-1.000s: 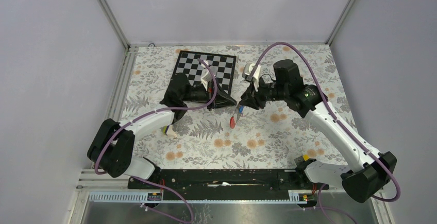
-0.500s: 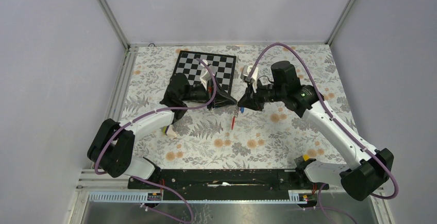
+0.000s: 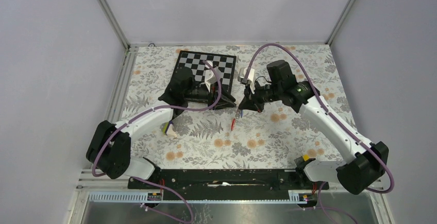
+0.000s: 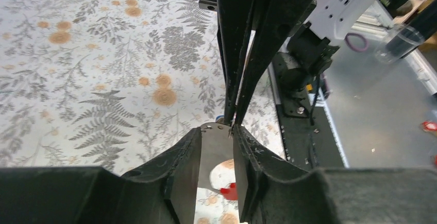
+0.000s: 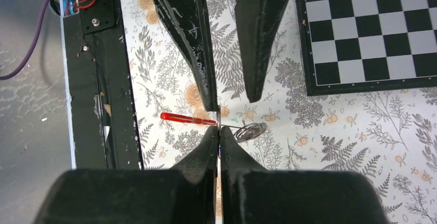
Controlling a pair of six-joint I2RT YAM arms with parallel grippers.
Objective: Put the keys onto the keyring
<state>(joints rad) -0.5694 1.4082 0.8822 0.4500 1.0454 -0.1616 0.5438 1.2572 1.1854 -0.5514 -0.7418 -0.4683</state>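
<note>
The keyring hangs between the two grippers above the flowered cloth. Its red end (image 3: 233,124) points down, and it shows as a red strap (image 5: 185,118) with a metal coil (image 5: 251,130). The grey part (image 4: 216,154) lies between my left gripper's (image 4: 217,129) spread fingers, and red (image 4: 229,190) shows below it. My left gripper (image 3: 231,103) is open. My right gripper (image 5: 219,130) is shut, pinching the keyring's top end. From the other side its closed tips (image 4: 230,122) meet the grey part. A sliver of the keys' blue tag (image 3: 240,115) shows by those tips.
A chessboard (image 3: 206,65) lies at the back left, under the left arm. A yellow-purple-white wedge (image 3: 168,128) sits by the left forearm. The black base rail (image 3: 221,177) runs along the near edge. Purple cables loop over both arms.
My left gripper has opened off the keyring. My right gripper has shut on its top end. The right arm has shifted a little left and the strap hangs straighter.
</note>
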